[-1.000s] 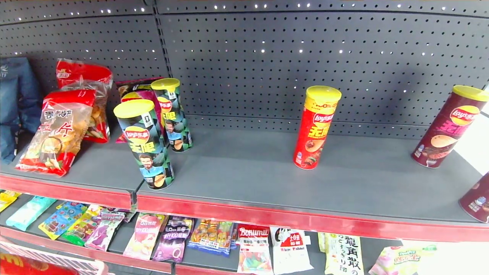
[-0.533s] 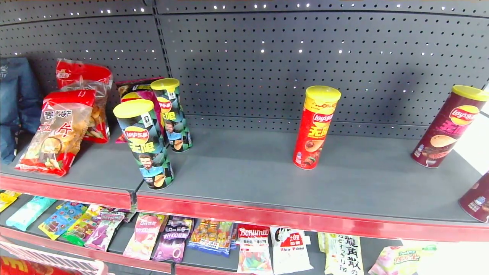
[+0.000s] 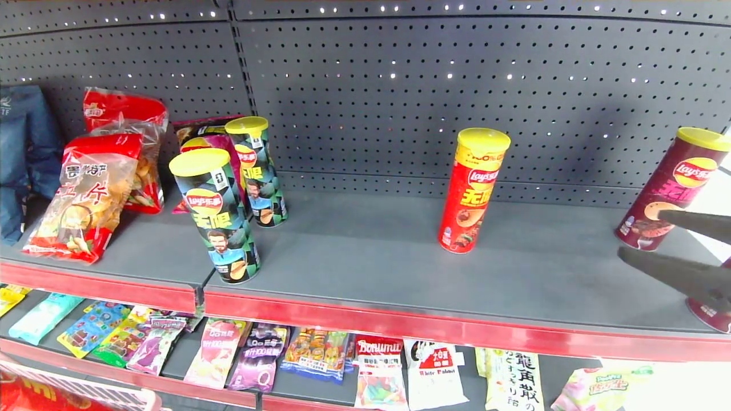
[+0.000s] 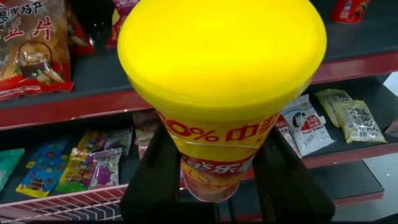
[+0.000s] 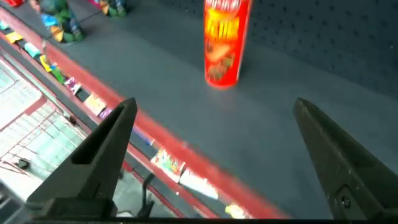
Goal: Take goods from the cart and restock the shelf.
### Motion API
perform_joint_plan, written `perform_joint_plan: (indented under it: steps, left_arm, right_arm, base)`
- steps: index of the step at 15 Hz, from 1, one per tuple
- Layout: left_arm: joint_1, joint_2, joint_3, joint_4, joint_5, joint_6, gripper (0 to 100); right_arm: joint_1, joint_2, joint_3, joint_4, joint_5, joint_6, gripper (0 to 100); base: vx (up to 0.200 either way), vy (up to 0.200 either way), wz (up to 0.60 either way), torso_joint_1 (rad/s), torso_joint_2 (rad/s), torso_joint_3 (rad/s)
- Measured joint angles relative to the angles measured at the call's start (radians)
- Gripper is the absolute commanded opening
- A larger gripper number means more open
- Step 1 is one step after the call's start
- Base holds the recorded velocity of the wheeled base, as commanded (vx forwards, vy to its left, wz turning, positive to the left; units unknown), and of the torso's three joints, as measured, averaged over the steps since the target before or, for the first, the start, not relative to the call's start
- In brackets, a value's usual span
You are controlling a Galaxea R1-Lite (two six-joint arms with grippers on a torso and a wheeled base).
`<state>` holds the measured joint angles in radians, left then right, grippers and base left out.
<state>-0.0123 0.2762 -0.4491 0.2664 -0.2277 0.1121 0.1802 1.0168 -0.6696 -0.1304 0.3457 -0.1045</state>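
**Left pincer** [image 4: 214,183]: mine, clamped on a yellow-lidded can [image 4: 221,56]. One dark finger [image 4: 155,180] sits on each side of its orange body, and the lid end faces my wrist camera. This can is not on the shelf. I hold it out in front of the shelving, with the pink wire cart [image 4: 62,208] close by.

**Right pincer** [image 5: 214,106]: mine, fingers spread wide, holding nothing. It hangs at the right end of the top shelf [image 3: 371,257], above the front part of the board.

**Nearest the right pincer:**
- A maroon can [image 3: 671,188] stands upright at the back by the pegboard [image 3: 457,85].
- A second maroon can [image 3: 711,311] stands at the front edge, partly hidden behind one of my fingers.

**Mid-shelf:** a red can [image 3: 473,191] with a yellow lid stands upright and alone, well apart from the others.

**Left part of the shelf:**
- Two green-and-black cans stand upright, one at the front edge [image 3: 217,217] and one farther back [image 3: 257,171].
- Beside them are two red-and-clear snack bags [image 3: 85,197], leaning, one behind the other.

**Lower shelf** [image 3: 562,374]: a row of small sachets [image 3: 317,351] lying flat along the front.
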Motion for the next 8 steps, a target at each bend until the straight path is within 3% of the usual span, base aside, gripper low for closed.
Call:
perform_joint_plan:
  steps: [5, 8]
  left_arm:
    - [0.001, 0.013, -0.019, -0.001, 0.014, 0.001, 0]
    - [0.001, 0.016, -0.025, 0.0, 0.019, 0.001, 0]
  right_arm:
    - [0.04, 0.333, -0.054, -0.311, 0.0, 0.01, 100]
    - [0.096, 0.426, -0.071, -0.347, -0.004, 0.026, 100]
  base:
    - [0.0, 0.0, 0.0, 0.0, 0.0, 0.0]
    - [0.0, 0.0, 0.0, 0.0, 0.0, 0.0]
